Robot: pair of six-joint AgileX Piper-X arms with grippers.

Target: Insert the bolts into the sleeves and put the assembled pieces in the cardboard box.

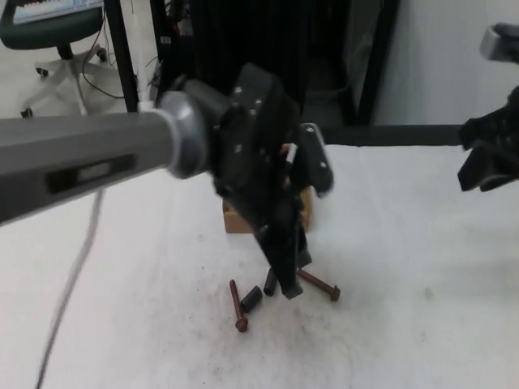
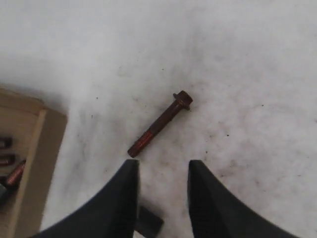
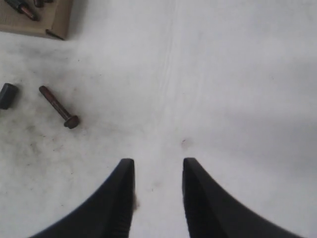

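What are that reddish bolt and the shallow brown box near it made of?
The bolt looks like metal with a coppery-brown, faintly shiny coating; the threaded tip and flanged hex head point that way. The box looks like plain brown cardboard, matte, with a thick raw edge along its wall.

From above, my left arm (image 1: pixel 81 162) hides most of the box (image 1: pixel 235 220) and part of one sleeve (image 1: pixel 270 282). At my left wrist, a finger (image 2: pixel 114 208) covers that sleeve's end; the box runs off the edge.
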